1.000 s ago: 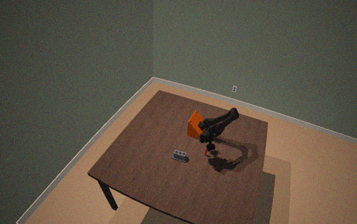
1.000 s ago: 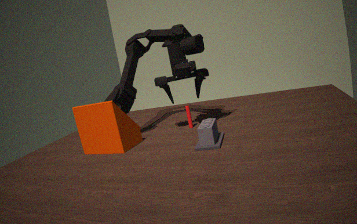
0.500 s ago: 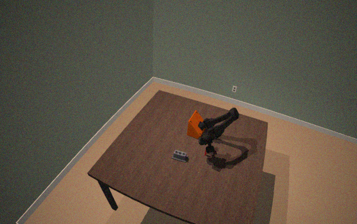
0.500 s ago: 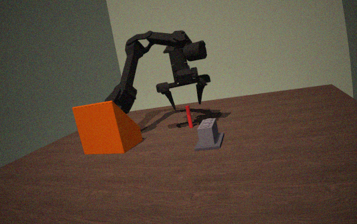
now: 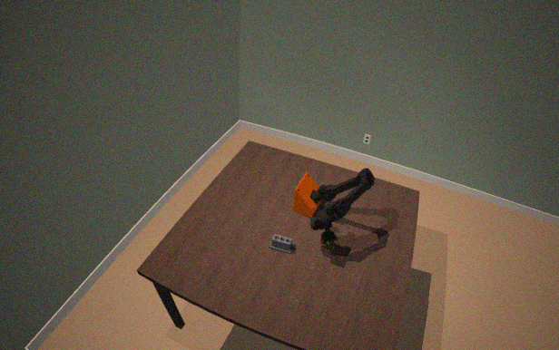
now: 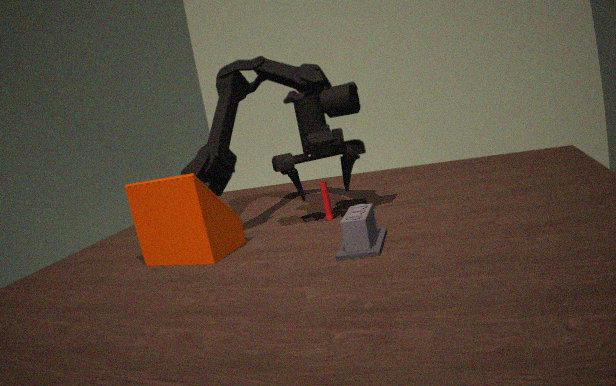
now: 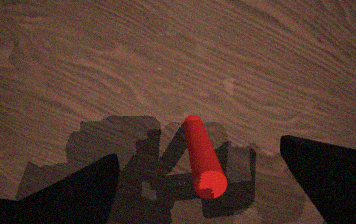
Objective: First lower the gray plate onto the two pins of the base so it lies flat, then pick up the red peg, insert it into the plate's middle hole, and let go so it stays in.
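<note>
The gray plate (image 5: pixel 282 238) (image 6: pixel 358 212) lies level on top of the gray base (image 5: pixel 281 249) (image 6: pixel 382 241); three holes show in its upper face. The seam between the two and the pins cannot be made out. The red peg (image 6: pixel 326 205) (image 7: pixel 202 155) stands upright on the table beside the base, a short way off. My gripper (image 6: pixel 325 194) (image 7: pixel 200 153) is open and points down over the peg. Its fingertips are on either side of the peg's upper part, apart from it. In the top view the gripper mostly hides the peg.
An orange wedge-shaped block (image 5: pixel 305 197) (image 6: pixel 175 225) stands on the brown table (image 5: pixel 218 254) (image 6: pixel 300 320), near the arm's foot and to the left of the base in the exterior view. The arm's shadow falls around the peg.
</note>
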Available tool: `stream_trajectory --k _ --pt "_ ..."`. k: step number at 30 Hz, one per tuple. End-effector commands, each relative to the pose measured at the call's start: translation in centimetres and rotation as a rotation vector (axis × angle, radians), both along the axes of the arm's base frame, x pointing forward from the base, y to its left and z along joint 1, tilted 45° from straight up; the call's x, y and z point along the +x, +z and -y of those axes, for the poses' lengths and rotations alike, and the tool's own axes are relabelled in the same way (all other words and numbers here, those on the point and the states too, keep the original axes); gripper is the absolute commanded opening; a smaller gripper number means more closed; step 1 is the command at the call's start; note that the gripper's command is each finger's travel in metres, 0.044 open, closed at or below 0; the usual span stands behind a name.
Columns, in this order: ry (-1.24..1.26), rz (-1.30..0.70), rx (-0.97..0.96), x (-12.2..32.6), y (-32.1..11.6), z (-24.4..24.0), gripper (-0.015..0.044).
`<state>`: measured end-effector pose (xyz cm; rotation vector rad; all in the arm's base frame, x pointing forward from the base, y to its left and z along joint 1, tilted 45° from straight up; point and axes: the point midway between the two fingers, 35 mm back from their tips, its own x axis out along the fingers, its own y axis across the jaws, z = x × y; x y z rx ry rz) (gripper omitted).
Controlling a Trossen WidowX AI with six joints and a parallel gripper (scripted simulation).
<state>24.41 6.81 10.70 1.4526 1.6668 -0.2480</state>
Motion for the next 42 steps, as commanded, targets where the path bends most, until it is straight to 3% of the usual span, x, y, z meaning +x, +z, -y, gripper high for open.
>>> stream_trajectory --k 1,6,21,28,42 --pt "-0.003 -0.004 0.006 -0.1 -0.4 -0.5 0.0440" --pt "-0.003 -0.004 0.008 -0.1 -0.8 -0.9 0.0440" --pt "-0.003 -0.004 0.008 -0.1 -0.8 -0.9 0.0046" --pt "-0.003 -0.004 0.008 -0.1 -0.8 -0.9 0.0000" --pt "-0.005 -0.005 -0.003 0.2 1.3 1.6 0.0000"
